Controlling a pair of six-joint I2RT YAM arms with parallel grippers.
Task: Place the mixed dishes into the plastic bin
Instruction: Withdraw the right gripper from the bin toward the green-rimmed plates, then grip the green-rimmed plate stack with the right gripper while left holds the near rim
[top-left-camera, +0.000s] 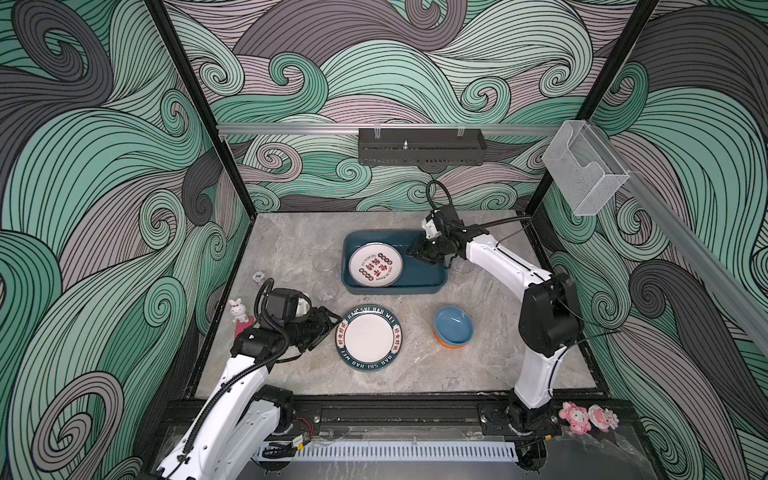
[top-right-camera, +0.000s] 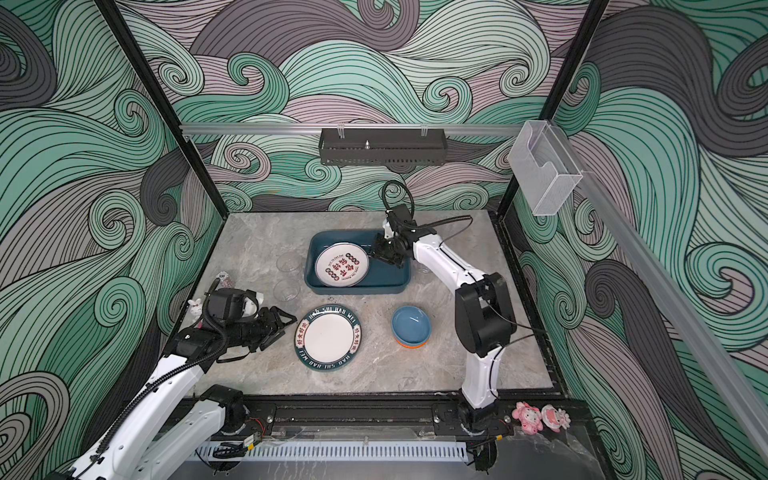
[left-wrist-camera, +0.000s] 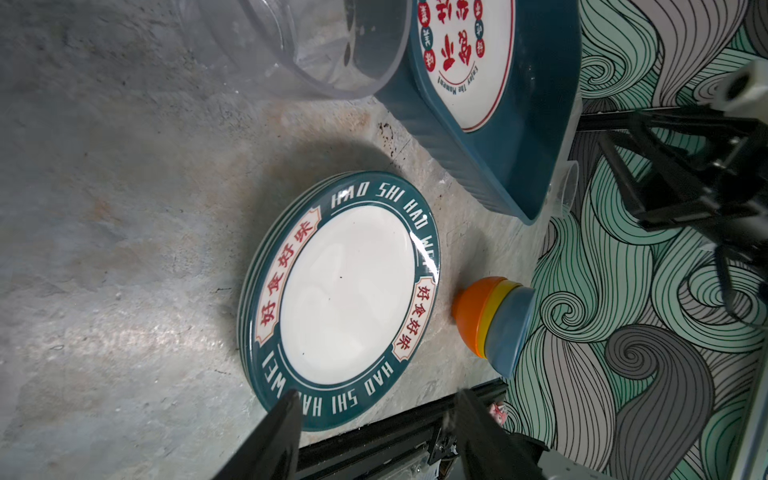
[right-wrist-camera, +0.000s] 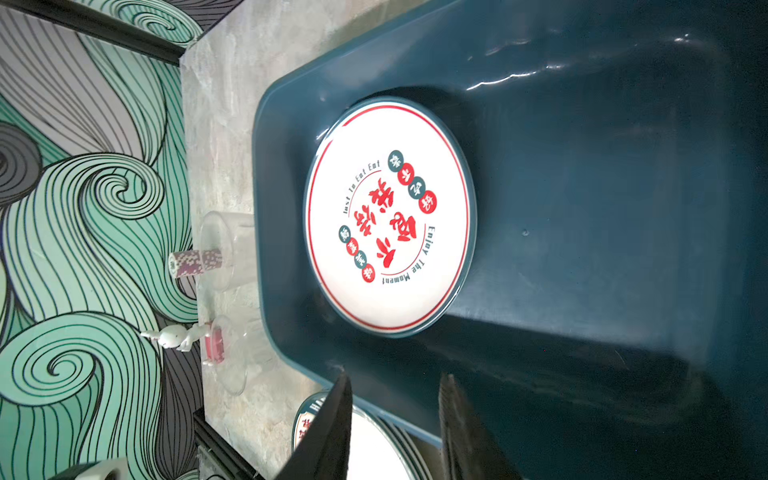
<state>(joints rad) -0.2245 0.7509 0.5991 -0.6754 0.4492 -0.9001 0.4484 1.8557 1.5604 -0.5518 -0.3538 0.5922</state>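
Clear tumblers (top-left-camera: 324, 289) left of the plastic bin (top-left-camera: 395, 286) are faint, nearly lost vs. the grey tabletop (top-left-camera: 291, 374). Another tumbler (left-wrist-camera: 567, 183), just right of the bin, is mostly hidden by the right arm. Bowl stack (top-left-camera: 453, 328): from above only the blue bowl shows w/ an orange edge; the left wrist view adds yellow btwn. A white plate (top-left-camera: 375, 265) w/ red characters lies flat inside the bin, toward its left end. A green-rimmed plate stack (top-left-camera: 369, 337) sits on the tabletop in front of the bin. Left arm hovers above the tabletop, left pincer (left-wrist-camera: 376, 395) released, tips at the stack's left rim, prob. not touching. Right arm stretches over the bin's right end, right pincer (right-wrist-camera: 395, 378) released, nothing btwn its fingers.
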